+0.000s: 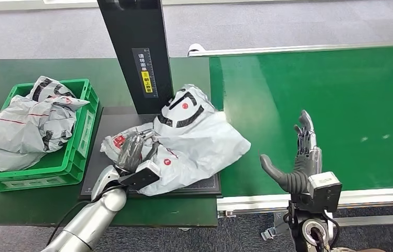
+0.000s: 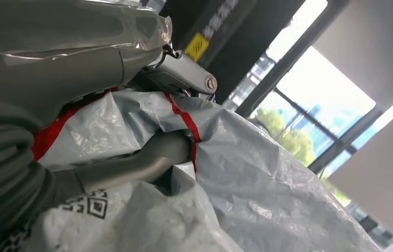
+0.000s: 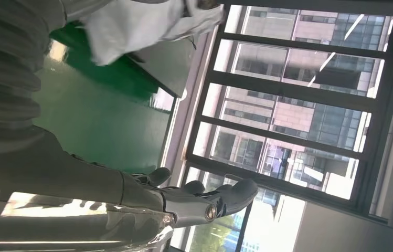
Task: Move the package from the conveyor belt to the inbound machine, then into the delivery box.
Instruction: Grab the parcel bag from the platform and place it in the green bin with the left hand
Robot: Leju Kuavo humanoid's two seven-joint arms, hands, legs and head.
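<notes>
package (image 1: pixel 194 142) is held above inbound machine (image 1: pixel 131 118), left hand (image 1: pixel 134 152) pinching it; right hand (image 1: pixel 301 157) spread, idle. delivery box (image 1: pixel 81 139) drop remains.

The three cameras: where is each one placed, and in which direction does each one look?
Head view: high on the body, looking down at the package above the inbound machine; both arms show.
Left wrist view: behind the left hand, which grips the package.
Right wrist view: behind the right hand, looking along the conveyor belt towards windows.
All three views share the package.
</notes>
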